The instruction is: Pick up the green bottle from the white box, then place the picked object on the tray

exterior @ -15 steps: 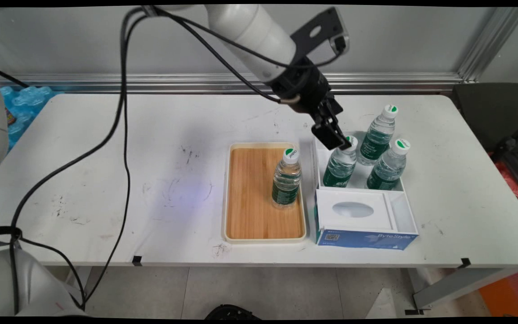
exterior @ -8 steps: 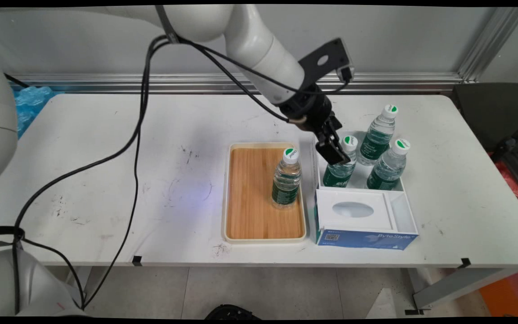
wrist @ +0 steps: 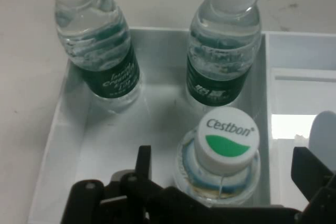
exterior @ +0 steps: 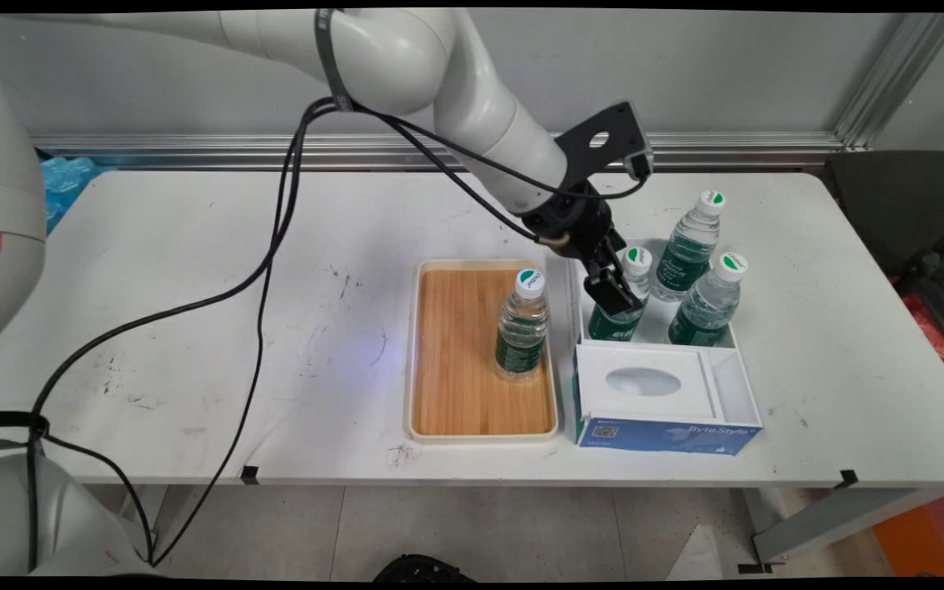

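My black gripper [exterior: 621, 300] hangs open over the near-left water bottle [exterior: 616, 323] in the white box [exterior: 657, 336]. In the hand view that bottle's white and green Cestbon cap [wrist: 227, 140] sits between my open gripper's [wrist: 224, 157] two fingers, one finger [wrist: 143, 161] to its left and the other [wrist: 310, 171] to its right, neither touching it. Two more bottles stand in the same box, one at the back [exterior: 689, 246] [wrist: 100, 51] and one on the right [exterior: 710, 301] [wrist: 226, 51]. A further bottle [exterior: 523, 324] stands upright on the wooden tray [exterior: 456, 360].
The white box's near part is a lid with an oval opening [exterior: 642, 381] over a blue printed front [exterior: 660, 434]. The tray lies just left of the box. Black cables [exterior: 275, 238] hang from the arm over the table's left half. A dark chair [exterior: 898, 205] stands at the right.
The gripper has come down and toward the near side, from above the near-left bottle's cap to level with its neck and shoulder. No bottle has moved.
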Controlling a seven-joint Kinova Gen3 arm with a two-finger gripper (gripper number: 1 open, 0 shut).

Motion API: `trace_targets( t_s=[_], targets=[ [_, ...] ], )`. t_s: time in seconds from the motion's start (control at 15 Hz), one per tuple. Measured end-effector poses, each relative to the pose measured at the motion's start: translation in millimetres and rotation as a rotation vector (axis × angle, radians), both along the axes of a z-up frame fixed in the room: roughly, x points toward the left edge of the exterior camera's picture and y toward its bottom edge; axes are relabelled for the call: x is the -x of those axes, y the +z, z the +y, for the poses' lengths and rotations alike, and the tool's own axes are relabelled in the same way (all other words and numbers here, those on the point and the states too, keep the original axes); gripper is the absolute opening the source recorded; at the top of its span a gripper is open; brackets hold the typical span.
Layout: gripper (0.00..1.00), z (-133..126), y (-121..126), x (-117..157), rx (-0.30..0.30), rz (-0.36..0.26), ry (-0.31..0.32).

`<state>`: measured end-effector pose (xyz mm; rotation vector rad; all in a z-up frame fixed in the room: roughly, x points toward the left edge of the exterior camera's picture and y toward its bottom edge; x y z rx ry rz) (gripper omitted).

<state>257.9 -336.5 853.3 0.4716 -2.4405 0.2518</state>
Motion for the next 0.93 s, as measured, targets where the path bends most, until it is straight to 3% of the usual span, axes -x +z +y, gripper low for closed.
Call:
trace_targets(
  t_s=[0.13,0.2,0.6,0.93],
  targets=[
    [1.0,-1.3,-5.8,2.4,0.001,-0.003,0.004],
    [0.0,-1.7,-8.4,3.6,-0.001,-0.003,0.006],
    [0.0,-0.4,-14.9,5.5,-0.011,-0.003,0.013],
    [0.0,-2.8,-1.5,3.5,0.006,0.005,0.014]
  ],
)
